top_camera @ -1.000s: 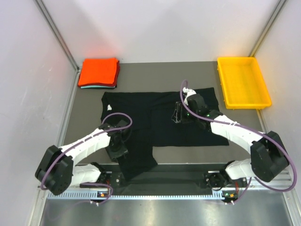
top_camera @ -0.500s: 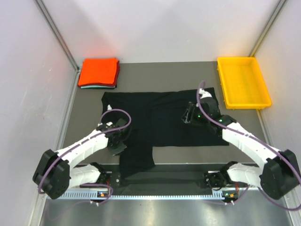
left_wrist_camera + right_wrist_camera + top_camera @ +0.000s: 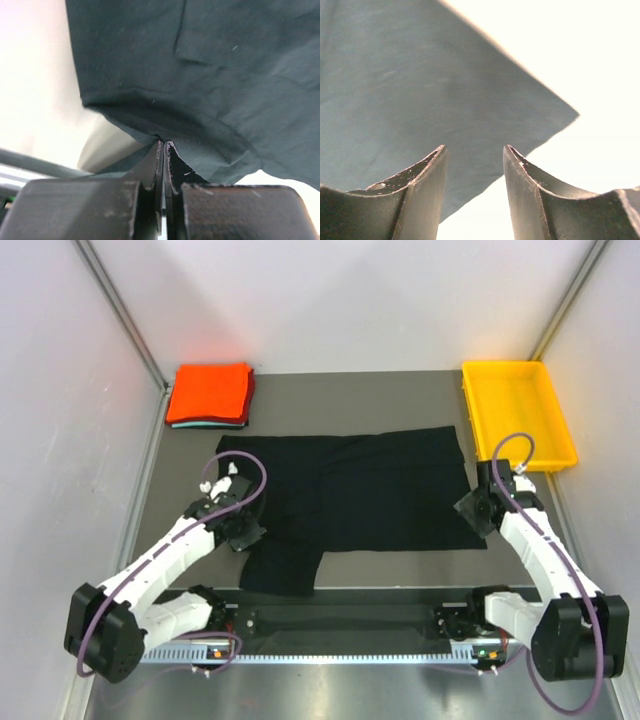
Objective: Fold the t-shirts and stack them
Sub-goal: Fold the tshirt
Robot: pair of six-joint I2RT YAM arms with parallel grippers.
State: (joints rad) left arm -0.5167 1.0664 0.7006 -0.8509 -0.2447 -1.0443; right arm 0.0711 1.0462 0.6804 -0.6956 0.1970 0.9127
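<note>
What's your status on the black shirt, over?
Left gripper shut on black t-shirt, at its edge. Right gripper open, by its near right corner. Yellow tray apart from cloth.

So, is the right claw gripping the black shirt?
No, the right claw stands open, and the black shirt lies flat beyond it.
</note>
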